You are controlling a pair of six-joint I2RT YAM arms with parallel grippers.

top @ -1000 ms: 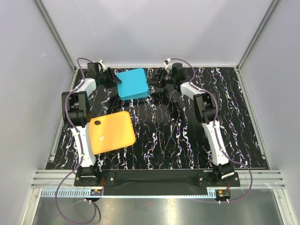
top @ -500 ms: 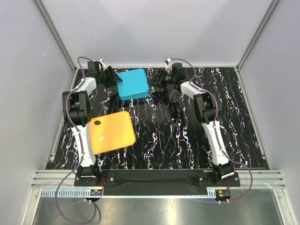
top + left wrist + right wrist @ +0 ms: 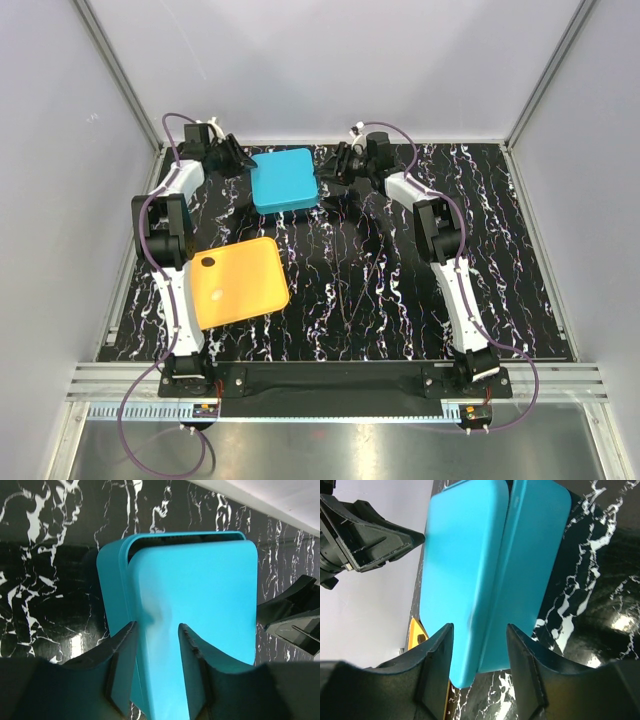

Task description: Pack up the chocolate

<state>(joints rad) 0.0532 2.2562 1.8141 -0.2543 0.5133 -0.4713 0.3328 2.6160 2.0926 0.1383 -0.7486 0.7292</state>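
Note:
A teal box with its flat teal lid (image 3: 285, 179) on top stands at the back of the table. The lid (image 3: 195, 605) sits slightly askew, and a dark slit shows at its far edge. My left gripper (image 3: 238, 160) is at the box's back left corner, open, its fingers astride the lid's edge (image 3: 155, 627). My right gripper (image 3: 330, 172) is at the box's right side, also open, with the lid's rim (image 3: 479, 627) between its fingers and untouched. One dark piece of chocolate (image 3: 209, 263) lies on the orange tray (image 3: 240, 285).
The orange tray sits at the left beside my left arm, and its corner (image 3: 414, 635) shows past the box. Grey walls enclose the black marbled table (image 3: 400, 290) on three sides. The back wall is close behind both grippers.
My left wrist has lifted and swung toward the back wall, and its jaws have narrowed over the lid's edge. The right gripper has edged slightly closer to the box. The tray has stayed still.

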